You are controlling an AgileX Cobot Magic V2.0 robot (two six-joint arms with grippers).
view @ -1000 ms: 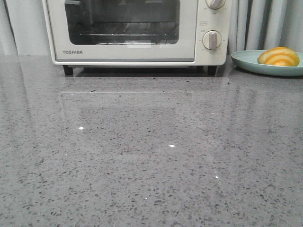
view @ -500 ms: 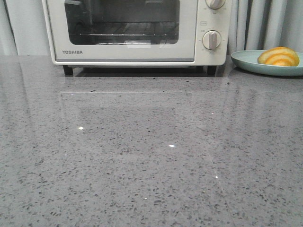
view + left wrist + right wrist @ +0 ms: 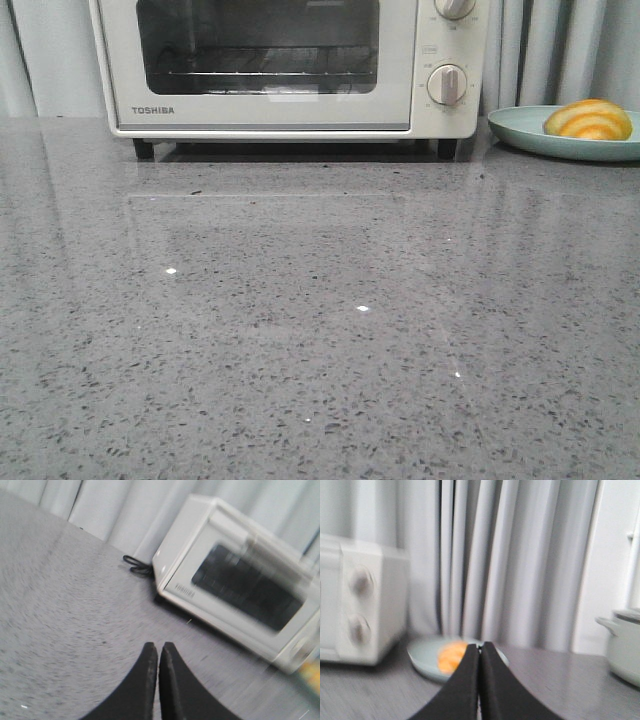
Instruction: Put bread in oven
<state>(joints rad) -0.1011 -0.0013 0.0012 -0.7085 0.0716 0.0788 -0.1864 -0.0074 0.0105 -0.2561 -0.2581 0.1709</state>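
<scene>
**Ana:** Oven (image 3: 270, 65) first, since everything else sat relative to it. What was to its left?

**Ben:** Off its left rear corner a dark cable (image 3: 136, 565) lay coiled on the grey speckled countertop (image 3: 320, 330), with pale curtains (image 3: 560, 50) hanging behind. The left gripper (image 3: 158, 650) hung over the counter in front of the oven, its two black fingers pressed together with nothing between them.

**Ana:** And the oven itself?

**Ben:** Door shut, glass window dark, a wire rack visible inside. Two round knobs (image 3: 447, 85) sat on its right-hand panel. The counter straight in front of the door carried only reflections and specks of light.

**Ana:** Where was the bread?

**Ben:** To the right of the oven, lying in a shallow teal plate (image 3: 520, 135) just beside its right wall. The bread (image 3: 590, 120) rested near the plate's middle, orange with paler stripes.

**Ana:** Anything between it and the door?

**Ben:** Only the oven's right-hand panel. The right gripper (image 3: 479, 652) was aimed at the plate, fingers closed against each other, empty, and partly covering the bread in its own wrist view. Further right of the oven, beyond the plate, a pale pot (image 3: 622, 645) with a side handle stood on the counter. Both wrist views were blurred.
</scene>
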